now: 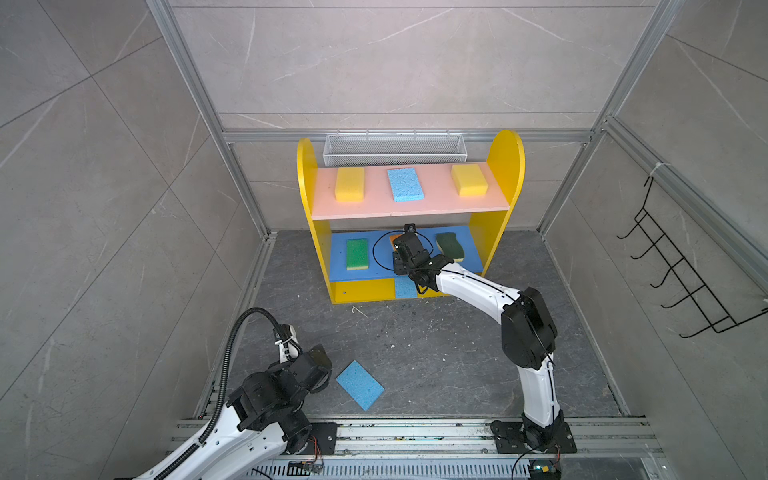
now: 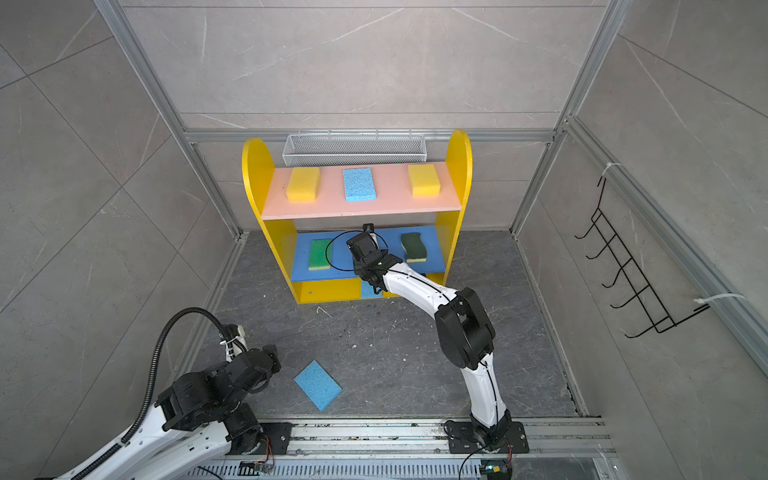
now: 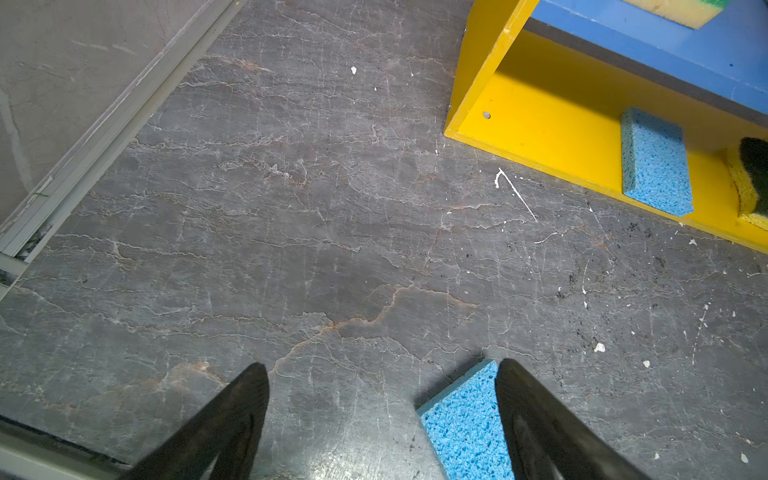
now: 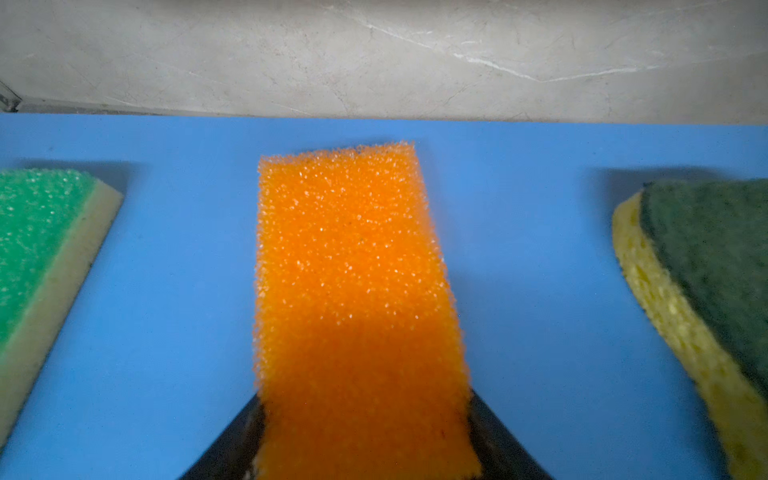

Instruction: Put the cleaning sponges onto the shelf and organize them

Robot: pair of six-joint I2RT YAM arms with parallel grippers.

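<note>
Gripping: right gripper (image 4: 365, 397) pinches orange sponge (image 4: 353, 270) by its sides, on shelf (image 4: 145, 291), middle level.
Left gripper (image 3: 380, 363): wide open, empty; blue sponge (image 3: 461, 424) just beside it, before shelf.

Basket: long white metal mesh basket (image 1: 394, 148), hung on the aluminium rail (image 1: 270, 136) across the back wall (image 1: 395, 62).
Rack: black wire hook rack (image 1: 681, 261), fastened to the right wall (image 1: 715, 124).
Floor: dark grey stone-look slab (image 1: 436, 357), flecked with white specks (image 3: 599, 347).
</note>
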